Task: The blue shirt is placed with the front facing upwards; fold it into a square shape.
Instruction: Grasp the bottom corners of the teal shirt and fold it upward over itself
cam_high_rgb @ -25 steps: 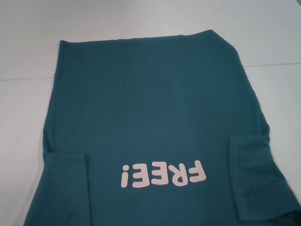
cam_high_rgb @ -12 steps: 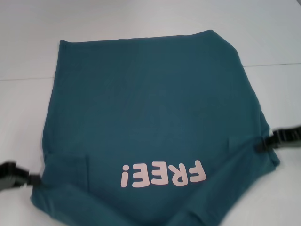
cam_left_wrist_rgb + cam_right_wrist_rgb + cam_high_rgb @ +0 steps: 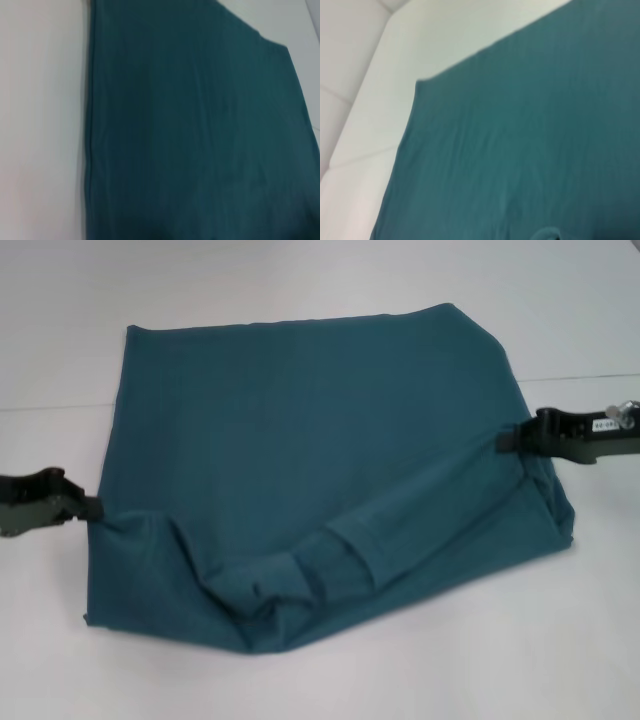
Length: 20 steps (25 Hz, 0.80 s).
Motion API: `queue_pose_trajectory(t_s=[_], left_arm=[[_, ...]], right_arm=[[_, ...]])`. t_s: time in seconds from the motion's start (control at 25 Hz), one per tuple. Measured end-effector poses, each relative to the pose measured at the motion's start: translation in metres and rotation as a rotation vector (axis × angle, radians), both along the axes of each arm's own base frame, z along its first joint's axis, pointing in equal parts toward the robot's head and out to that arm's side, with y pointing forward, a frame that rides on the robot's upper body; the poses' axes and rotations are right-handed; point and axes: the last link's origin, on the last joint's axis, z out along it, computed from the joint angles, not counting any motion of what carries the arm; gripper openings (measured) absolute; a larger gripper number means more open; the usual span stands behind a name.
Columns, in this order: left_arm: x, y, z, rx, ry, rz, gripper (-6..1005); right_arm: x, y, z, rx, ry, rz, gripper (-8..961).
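Observation:
The blue shirt (image 3: pixel 310 420) lies on the white table (image 3: pixel 300 290), its near part lifted and folded back over itself, so the pink lettering is hidden. My left gripper (image 3: pixel 92 508) is shut on the shirt's left edge. My right gripper (image 3: pixel 508 439) is shut on its right edge. The cloth sags in a rumpled fold (image 3: pixel 300 580) between them. The left wrist view shows flat teal cloth (image 3: pixel 200 130) beside bare table. The right wrist view shows the same cloth (image 3: pixel 530 150).
The white table (image 3: pixel 560 640) runs all round the shirt. A faint seam line (image 3: pixel 590 377) crosses the table at the back right, and another shows in the right wrist view (image 3: pixel 350 100).
Both grippers have come in at the shirt's sides and carried its near part up and away from me. The lettering has folded under and gone from sight.

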Motion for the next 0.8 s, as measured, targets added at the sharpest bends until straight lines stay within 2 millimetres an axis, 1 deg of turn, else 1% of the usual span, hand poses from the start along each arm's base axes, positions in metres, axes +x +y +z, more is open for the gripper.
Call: queue_pose_trajectory(t_s=[0.08, 0.12, 0.32, 0.44, 0.56, 0.72, 0.8], left_arm=[[0.001, 0.004, 0.000, 0.011, 0.009, -0.001, 2], [0.004, 0.013, 0.001, 0.049, 0.032, -0.003, 2], [0.008, 0.029, -0.003, 0.116, 0.069, -0.009, 2], [0.011, 0.038, -0.009, 0.147, 0.106, -0.025, 2], [0.017, 0.050, -0.019, 0.187, 0.170, -0.056, 2], [0.020, 0.056, -0.020, 0.215, 0.201, -0.068, 2], [0.022, 0.059, -0.019, 0.229, 0.212, -0.075, 2]], right_arm=[[-0.001, 0.005, -0.002, 0.027, -0.007, -0.008, 32], [-0.002, 0.008, -0.004, 0.043, -0.012, -0.012, 32], [-0.002, 0.021, -0.013, 0.105, -0.074, -0.020, 31], [-0.002, 0.027, -0.021, 0.102, -0.122, -0.022, 31], [-0.002, 0.037, -0.032, 0.095, -0.237, -0.013, 32], [-0.005, 0.044, -0.037, 0.094, -0.301, -0.012, 31], [-0.005, 0.048, -0.036, 0.105, -0.332, -0.026, 31]])
